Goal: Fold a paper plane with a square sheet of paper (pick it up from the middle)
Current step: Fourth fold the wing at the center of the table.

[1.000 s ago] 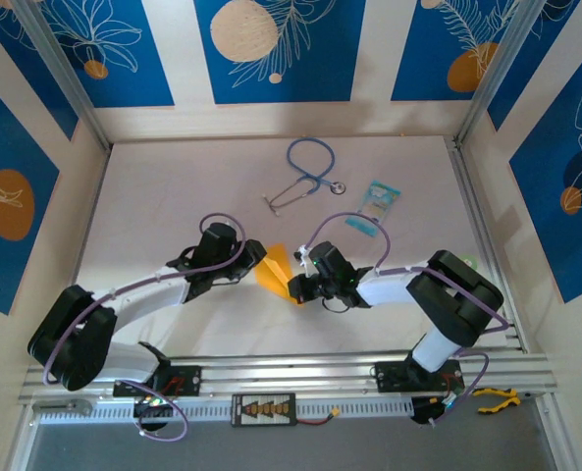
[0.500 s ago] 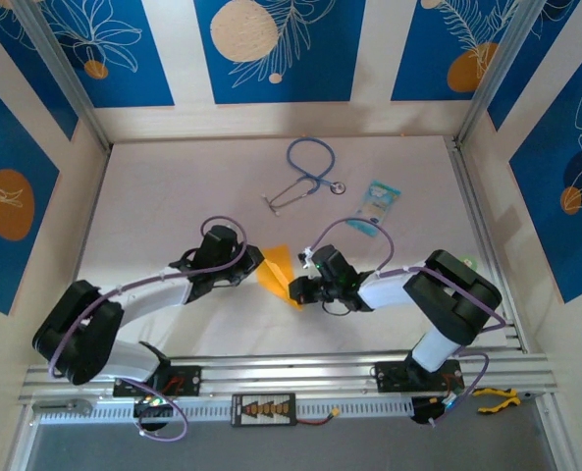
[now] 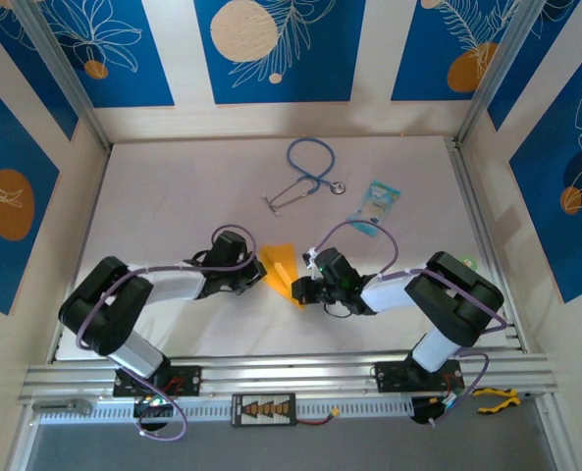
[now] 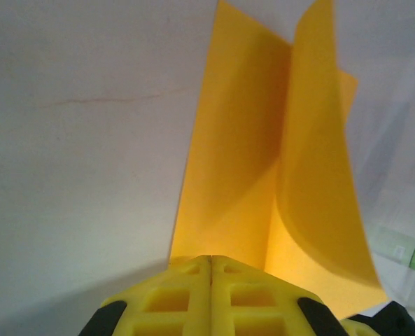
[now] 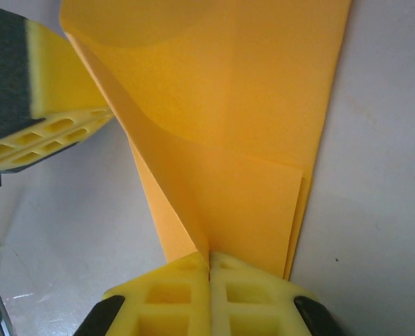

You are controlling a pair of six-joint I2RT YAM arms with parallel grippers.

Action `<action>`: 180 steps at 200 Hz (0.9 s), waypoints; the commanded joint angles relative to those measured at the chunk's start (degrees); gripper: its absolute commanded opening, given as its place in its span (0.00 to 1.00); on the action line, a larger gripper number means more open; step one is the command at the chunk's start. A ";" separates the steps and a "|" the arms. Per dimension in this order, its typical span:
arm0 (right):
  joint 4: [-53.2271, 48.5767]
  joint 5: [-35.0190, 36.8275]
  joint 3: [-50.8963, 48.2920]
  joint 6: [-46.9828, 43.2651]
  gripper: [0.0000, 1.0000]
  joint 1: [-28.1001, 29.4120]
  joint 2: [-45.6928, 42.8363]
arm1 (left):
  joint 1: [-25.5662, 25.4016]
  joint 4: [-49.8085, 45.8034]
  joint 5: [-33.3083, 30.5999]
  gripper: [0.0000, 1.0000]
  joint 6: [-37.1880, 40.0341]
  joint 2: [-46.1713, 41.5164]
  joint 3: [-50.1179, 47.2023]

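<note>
Pale tabletop [image 3: 173,196] is bearing the thin orange-yellow paper sheet [image 3: 279,263], half-folded, near its front middle; right gripper [image 5: 208,260] is pinching its raised flap; left gripper [image 4: 210,262], fingers together, is pressing its edge. Likely limp, light: grip at creases.

White arms [image 3: 168,286] with black joints, purple cables [image 3: 354,222], yellow latticed claws [image 4: 211,260].

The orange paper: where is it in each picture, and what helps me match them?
Top external: folded orange paper just below picture centre.
Left wrist: centre-right, rising from the bottom edge.
Right wrist: upper middle, running down to bottom centre.
Shared landmark: the left gripper, left of the paper from above, bottom centre in its own view, upper left in the right wrist's.
</note>
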 commanded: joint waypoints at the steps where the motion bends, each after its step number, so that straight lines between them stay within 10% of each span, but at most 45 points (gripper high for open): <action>1: 0.10 0.85 -0.46 0.63 0.02 -0.13 -0.80 | 0.52 2.18 2.59 0.00 1.15 3.01 1.91; 180: -2.22 3.03 -0.92 -0.07 0.02 0.56 -2.81 | 0.08 0.41 2.97 0.00 2.70 5.12 0.64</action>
